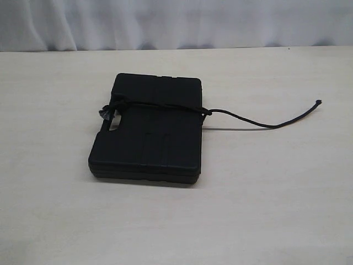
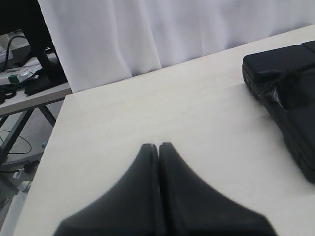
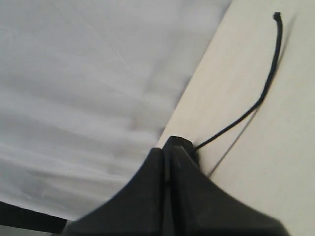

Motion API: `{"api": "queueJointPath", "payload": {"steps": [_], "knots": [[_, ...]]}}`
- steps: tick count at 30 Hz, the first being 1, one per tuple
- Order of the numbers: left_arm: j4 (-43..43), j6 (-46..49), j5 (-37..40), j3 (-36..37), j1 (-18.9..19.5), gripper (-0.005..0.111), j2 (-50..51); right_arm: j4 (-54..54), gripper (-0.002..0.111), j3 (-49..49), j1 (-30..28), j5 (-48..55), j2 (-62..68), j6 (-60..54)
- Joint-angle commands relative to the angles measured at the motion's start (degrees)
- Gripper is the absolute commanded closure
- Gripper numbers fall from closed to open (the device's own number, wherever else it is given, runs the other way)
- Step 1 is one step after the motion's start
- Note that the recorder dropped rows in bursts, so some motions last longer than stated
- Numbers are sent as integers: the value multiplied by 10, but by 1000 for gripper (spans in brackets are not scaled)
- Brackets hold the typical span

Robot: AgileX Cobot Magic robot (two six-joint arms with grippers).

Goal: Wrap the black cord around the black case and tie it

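I am looking at the black case (image 1: 149,138) lying flat and shut in the middle of the worktop (image 1: 276,215); its lid is hiding whatever is inside. The black cord (image 1: 276,126) is running across the top of the case, in its upper half. It is bunching into a frayed knot (image 1: 106,114) at the case's left edge, just beside the handle cutout. From the right edge the loose tail is trailing over the worktop toward the right of the exterior frame, its tip curling upward.

I am holding my left pincer (image 2: 158,146) closed, tips pressed together on nothing, well above bare worktop. In that view the case (image 2: 280,61) is sitting well apart at the right edge.

My right pincer (image 3: 172,145) is also closed. In its view the cord (image 3: 268,83) is slipping out of sight behind the tips. The exterior view is showing the tail lying free.
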Motion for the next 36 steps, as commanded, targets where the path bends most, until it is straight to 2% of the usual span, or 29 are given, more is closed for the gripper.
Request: {"api": "queueJointPath", "payload": {"steps": [1,23,26,30,36], "knots": [[-3,-3,-3,2,2,107,-2,-6,104,2,-4,60,-4,0],[-3,-3,-3,2,2,107,-2,-4,104,2,-4,59,-4,-19],[-3,-3,-3,2,2,107,-2,-4,104,2,-4,59,-4,-127],[-5,-3,0,2,2,107,-2,-4,104,2,-4,59,-4,-398],[-5,-3,0,2,2,107,-2,-4,104,2,-4,59,-4,-629]]}}
